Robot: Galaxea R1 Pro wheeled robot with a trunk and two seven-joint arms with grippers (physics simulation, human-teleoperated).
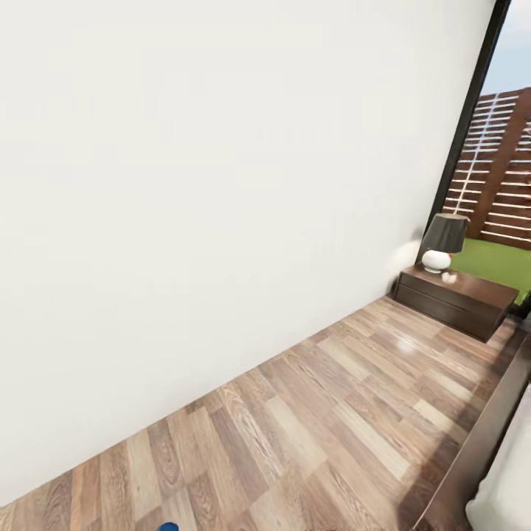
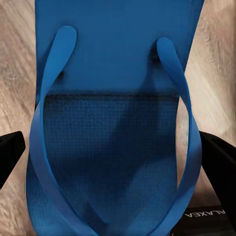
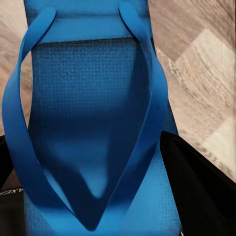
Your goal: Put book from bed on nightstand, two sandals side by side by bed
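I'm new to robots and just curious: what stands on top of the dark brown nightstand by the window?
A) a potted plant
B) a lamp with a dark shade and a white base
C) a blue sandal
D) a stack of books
B: in the head view a lamp with a dark shade and round white base stands on the nightstand.

Head view: my bed is cut by the right and bottom edges, only a strip of dark frame and a corner of pale mattress. A blue scrap at bottom centre is clipped; too little to name. Small pale objects beside the lamp on the nightstand are too small to identify.

Left wrist: the sandal overruns top and bottom edges, its sole ends out of frame; my left fingers are dark slivers at the sides.

Right wrist: this sandal is likewise cropped; my right fingers are partly hidden.
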